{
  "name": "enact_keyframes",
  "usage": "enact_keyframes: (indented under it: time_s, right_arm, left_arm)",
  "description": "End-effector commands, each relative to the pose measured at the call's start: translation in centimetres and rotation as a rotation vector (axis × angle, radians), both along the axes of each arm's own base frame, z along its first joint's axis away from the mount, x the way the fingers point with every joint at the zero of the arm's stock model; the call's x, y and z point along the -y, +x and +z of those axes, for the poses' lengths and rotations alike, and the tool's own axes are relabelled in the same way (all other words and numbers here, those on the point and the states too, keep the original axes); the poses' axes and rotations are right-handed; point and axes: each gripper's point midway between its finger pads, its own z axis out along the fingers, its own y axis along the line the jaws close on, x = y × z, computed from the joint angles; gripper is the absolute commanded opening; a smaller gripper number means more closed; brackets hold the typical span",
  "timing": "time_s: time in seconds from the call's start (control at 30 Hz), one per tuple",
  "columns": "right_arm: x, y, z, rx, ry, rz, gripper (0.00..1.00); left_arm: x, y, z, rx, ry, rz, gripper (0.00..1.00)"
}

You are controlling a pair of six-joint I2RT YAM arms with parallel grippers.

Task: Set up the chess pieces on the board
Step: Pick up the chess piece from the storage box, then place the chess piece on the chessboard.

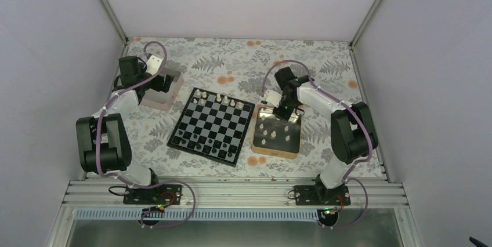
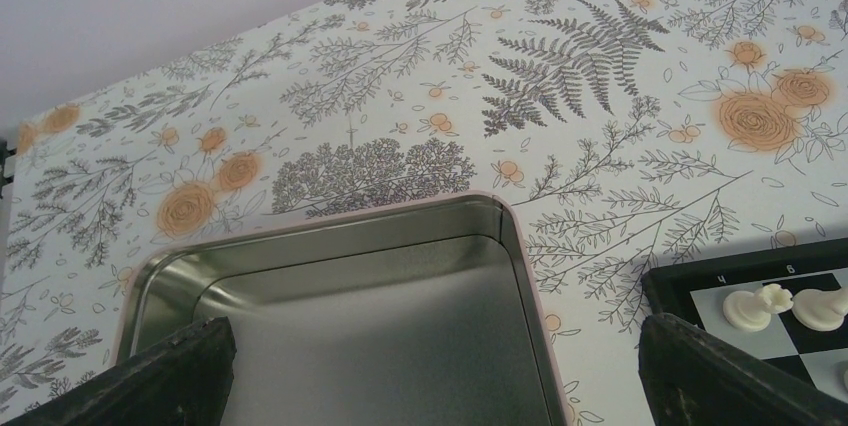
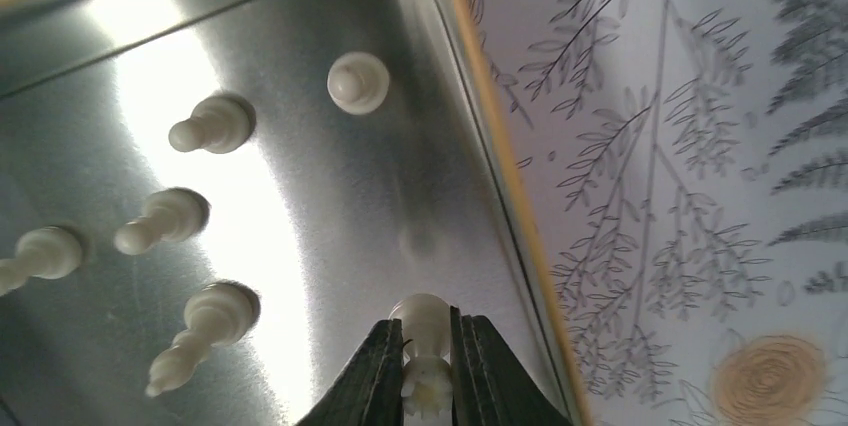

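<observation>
While clamped on one white chess piece (image 3: 424,318) inside the gold tin (image 1: 275,152): right hand (image 3: 428,376), board (image 1: 212,125) just to its left; left hand (image 2: 440,386) spread wide, holding nothing.

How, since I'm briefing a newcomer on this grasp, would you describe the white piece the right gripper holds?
Find the gold tin right of the chessboard; several white chess pieces stand inside. The held piece sits close to the tin's rim. Unlike its free-standing neighbours, it is pinched between the dark fingers of the right gripper.
</observation>
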Motion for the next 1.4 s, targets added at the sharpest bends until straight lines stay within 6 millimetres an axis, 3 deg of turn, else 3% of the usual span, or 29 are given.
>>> enact_keyframes:
  time_s: [0.0,0.1,0.23,0.37,0.6,0.73,1.03,1.37]
  right_arm:
    - [-0.5,0.7,3.6,0.02,0.033,0.012,0.1]
    - [-0.9,1.8,5.6,0.045,0.033,0.027,0.09]
    - [-2.2,4.8,8.6,0.123,0.047,0.049,0.09]
    - [-4.1,7.0,9.4,0.151,0.044,0.082,0.11]
    - [-8.8,7.7,7.0,0.144,0.074,0.161,0.11]
    - [-10.7,6.8,4.6,0.114,0.09,0.191,0.11]
    - [-12.5,5.3,1.7,0.066,0.113,0.224,0.11]
    - [-13.7,5.0,0.2,0.045,0.115,0.247,0.11]
  left_arm:
    - [0.0,0.0,-0.3,0.008,-0.004,-0.014,1.0]
    - [0.1,-0.1,-0.2,0.009,-0.004,-0.017,1.0]
    - [0.1,0.0,-0.1,0.013,-0.004,-0.018,1.0]
    - [0.0,0.0,0.0,0.011,-0.003,-0.013,1.0]
    - [-0.3,0.0,0.1,0.019,0.007,0.005,1.0]
    - [-0.3,0.1,-0.2,0.011,0.005,0.003,1.0]
    - [-0.1,0.1,-0.3,0.005,-0.002,-0.004,1.0]
    - [-0.1,0.1,-0.2,0.008,-0.002,-0.005,1.0]
